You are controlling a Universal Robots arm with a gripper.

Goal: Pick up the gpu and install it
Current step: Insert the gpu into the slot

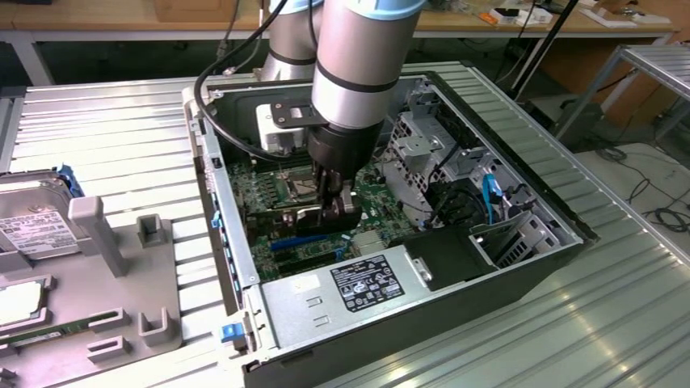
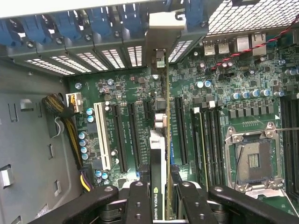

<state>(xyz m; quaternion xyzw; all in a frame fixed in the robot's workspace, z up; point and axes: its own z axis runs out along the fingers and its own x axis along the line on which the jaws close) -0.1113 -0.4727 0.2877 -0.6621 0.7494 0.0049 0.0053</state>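
The gripper (image 2: 162, 191) is closed partway onto the gpu (image 2: 160, 154), which is held edge-on just above the motherboard (image 2: 224, 93) slots. The card is best kept parallel to 1 slot, its silver bracket (image 2: 163, 28) guided against the case's rear wall (image 2: 56, 63).

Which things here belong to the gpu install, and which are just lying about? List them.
In the job: gpu, held in the gripper; motherboard slots; computer case.
Lying about: hard drive; memory stick; grey holder tray.
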